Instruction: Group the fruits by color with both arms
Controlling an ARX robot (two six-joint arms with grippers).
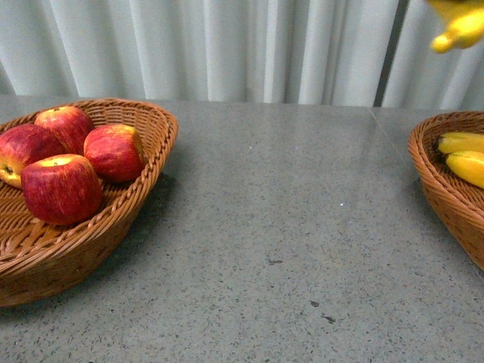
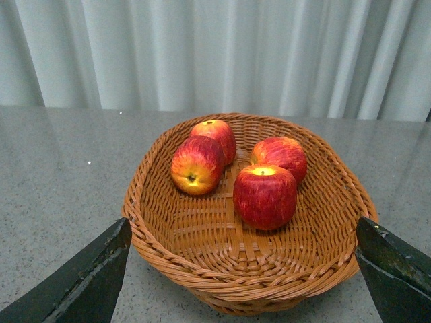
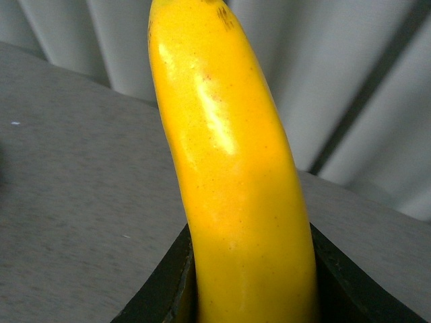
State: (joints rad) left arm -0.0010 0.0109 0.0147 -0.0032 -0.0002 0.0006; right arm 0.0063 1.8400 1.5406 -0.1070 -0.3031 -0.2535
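Note:
Several red apples [image 1: 62,187] lie in the wicker basket [image 1: 113,227] at the left. In the left wrist view the same apples [image 2: 264,195] rest in that basket [image 2: 202,269], and my left gripper [image 2: 242,220] hangs open just before its near rim, with nothing between its black fingers [image 2: 87,279]. My right gripper [image 3: 250,232] is shut on a yellow banana [image 3: 222,148], which stands up out of the jaws. The front view shows only that banana's end [image 1: 460,26], high at the top right, above the right basket [image 1: 442,189] holding two bananas [image 1: 467,155]. Neither arm shows in the front view.
A grey speckled tabletop [image 1: 287,227] stretches between the two baskets. A pale pleated curtain [image 1: 242,45] closes off the back. A seam in the tabletop [image 1: 389,136] runs near the right basket.

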